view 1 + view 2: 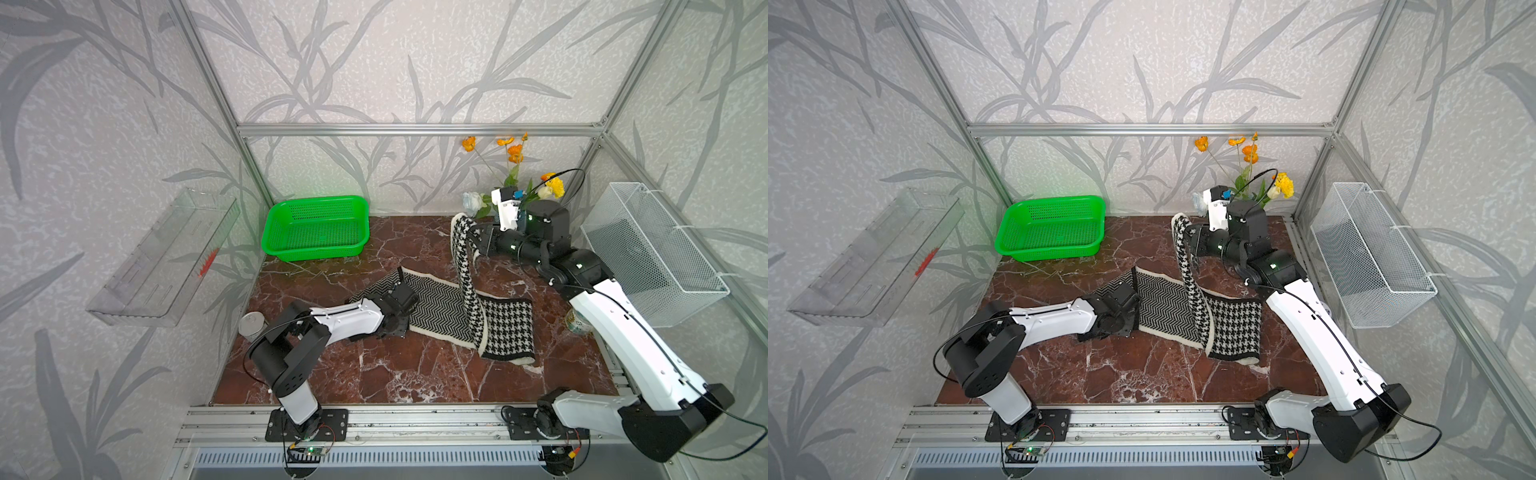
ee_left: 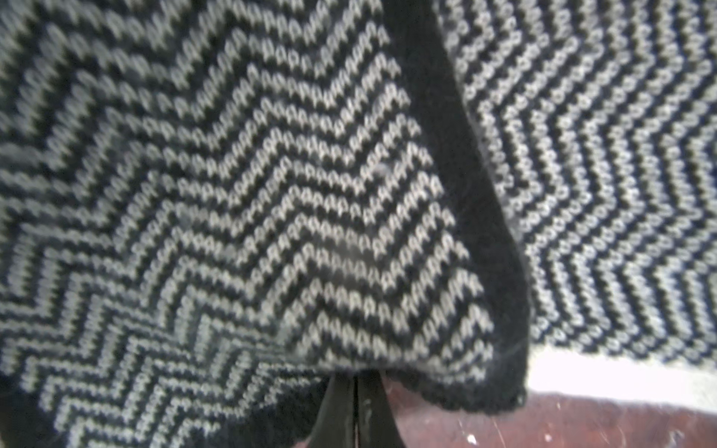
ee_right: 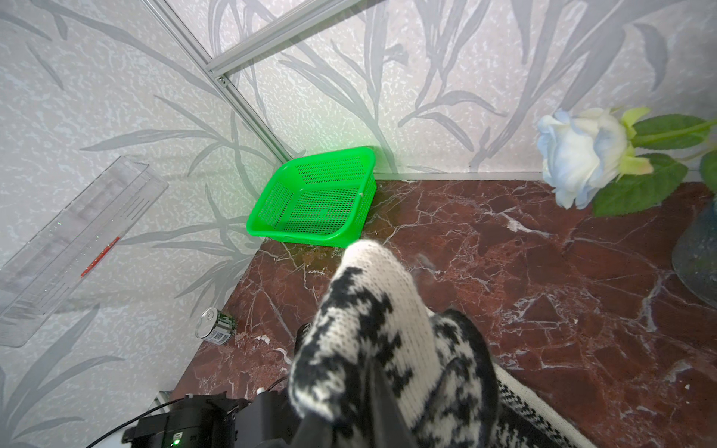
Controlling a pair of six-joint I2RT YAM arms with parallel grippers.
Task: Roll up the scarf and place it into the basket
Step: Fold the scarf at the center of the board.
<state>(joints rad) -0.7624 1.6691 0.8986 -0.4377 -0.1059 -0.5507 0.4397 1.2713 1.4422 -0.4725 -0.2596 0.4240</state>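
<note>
The scarf [image 1: 440, 307] lies across the middle of the marble table, zigzag face up, with a houndstooth fold at its right end [image 1: 1233, 328]. My left gripper [image 1: 400, 286] is at the scarf's left end. In the left wrist view its fingers [image 2: 341, 411] are pressed together, their tips buried under a turned-over flap of zigzag knit [image 2: 271, 194]. My right gripper [image 1: 473, 239] is raised at the back right, shut on a houndstooth strip [image 3: 368, 310] that hangs down to the table. The green basket [image 1: 316, 228] stands empty at the back left corner, apart from both arms.
A clear plastic tray [image 1: 162, 257] hangs on the left wall and a white wire basket [image 1: 652, 253] on the right wall. A tin can [image 1: 252, 326] stands at the table's left edge, another container [image 1: 577, 322] by the right arm. A vase of flowers [image 1: 515, 174] stands back right.
</note>
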